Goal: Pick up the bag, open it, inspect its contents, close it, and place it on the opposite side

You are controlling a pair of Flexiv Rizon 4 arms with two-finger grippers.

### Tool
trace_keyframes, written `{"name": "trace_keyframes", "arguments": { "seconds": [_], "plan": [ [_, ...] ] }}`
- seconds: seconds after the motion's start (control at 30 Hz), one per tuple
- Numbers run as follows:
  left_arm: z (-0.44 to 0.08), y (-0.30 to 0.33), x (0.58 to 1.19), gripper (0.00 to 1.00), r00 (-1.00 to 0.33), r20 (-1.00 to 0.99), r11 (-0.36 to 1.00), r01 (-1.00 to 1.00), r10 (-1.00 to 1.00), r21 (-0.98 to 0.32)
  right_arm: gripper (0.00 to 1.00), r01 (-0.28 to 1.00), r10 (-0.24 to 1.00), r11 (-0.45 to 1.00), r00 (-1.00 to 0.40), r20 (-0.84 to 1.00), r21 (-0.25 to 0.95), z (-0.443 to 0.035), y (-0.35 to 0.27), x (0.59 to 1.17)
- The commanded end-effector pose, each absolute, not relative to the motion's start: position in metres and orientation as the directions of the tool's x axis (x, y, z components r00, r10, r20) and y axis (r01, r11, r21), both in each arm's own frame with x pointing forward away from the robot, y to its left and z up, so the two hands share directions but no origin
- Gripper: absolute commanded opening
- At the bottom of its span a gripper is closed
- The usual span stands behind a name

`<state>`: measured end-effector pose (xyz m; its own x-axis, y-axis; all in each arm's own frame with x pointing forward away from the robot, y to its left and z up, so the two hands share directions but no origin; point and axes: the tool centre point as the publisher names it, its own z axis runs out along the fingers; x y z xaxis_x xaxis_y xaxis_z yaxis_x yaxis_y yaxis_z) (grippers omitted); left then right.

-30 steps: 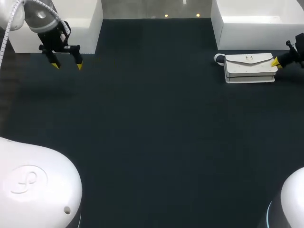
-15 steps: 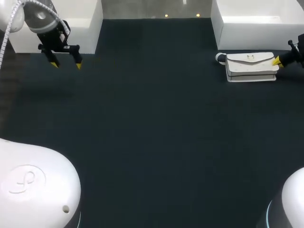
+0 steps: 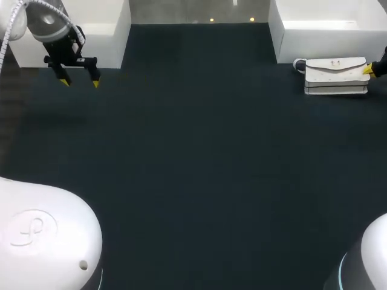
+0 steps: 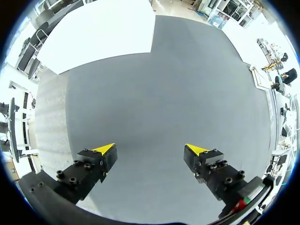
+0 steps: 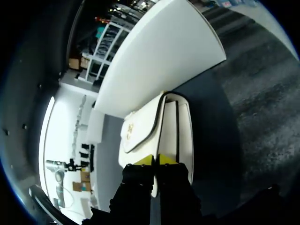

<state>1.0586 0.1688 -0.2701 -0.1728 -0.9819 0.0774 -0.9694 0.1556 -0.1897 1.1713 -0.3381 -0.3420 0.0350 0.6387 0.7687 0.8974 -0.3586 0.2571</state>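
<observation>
- Dark, matte table top (image 3: 193,169).
- Left white block (image 3: 106,30) at its far corner.
- Right white block (image 3: 329,33) opposite.
- Grey strip (image 3: 199,11) between them, catching small light spots (image 3: 211,20).

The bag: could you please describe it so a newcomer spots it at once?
On the dark table, look to the far right corner, before the white box. The bag lies there at the right gripper. Unlike the plain box, it is flat with a curved flap.
</observation>
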Motion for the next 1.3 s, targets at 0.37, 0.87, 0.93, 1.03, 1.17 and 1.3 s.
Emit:
{"name": "trace_keyframes", "arguments": {
  "seconds": [0.37,0.87,0.93,1.03,1.17,1.3],
  "plan": [
    [-0.27,0.169,1.058,1.0,-0.172,0.076,0.155,-0.969,-0.982,-0.19,0.0,0.997,0.59,0.047,0.015,0.807,-0.053,-0.355,-0.359,1.194],
    [-0.27,0.169,1.058,1.0,-0.172,0.076,0.155,-0.969,-0.982,-0.19,0.0,0.981,0.582,0.165,-0.017,0.813,-0.098,-0.357,-0.364,1.208],
    [-0.27,0.169,1.058,1.0,-0.172,0.076,0.155,-0.969,-0.982,-0.19,0.0,0.978,0.582,0.182,-0.023,0.813,-0.102,-0.357,-0.364,1.209],
    [-0.27,0.169,1.058,1.0,-0.172,0.076,0.155,-0.969,-0.982,-0.19,0.0,0.971,0.57,0.212,-0.028,0.821,-0.115,-0.357,-0.364,1.209],
    [-0.27,0.169,1.058,1.0,-0.172,0.076,0.155,-0.969,-0.982,-0.19,0.36,0.961,0.582,0.244,-0.035,0.812,-0.134,-0.36,-0.363,1.21],
    [-0.27,0.169,1.058,1.0,-0.172,0.076,0.155,-0.969,-0.982,-0.19,1.0,0.958,0.591,0.247,-0.03,0.806,-0.145,-0.361,-0.364,1.209]
  ]
}}
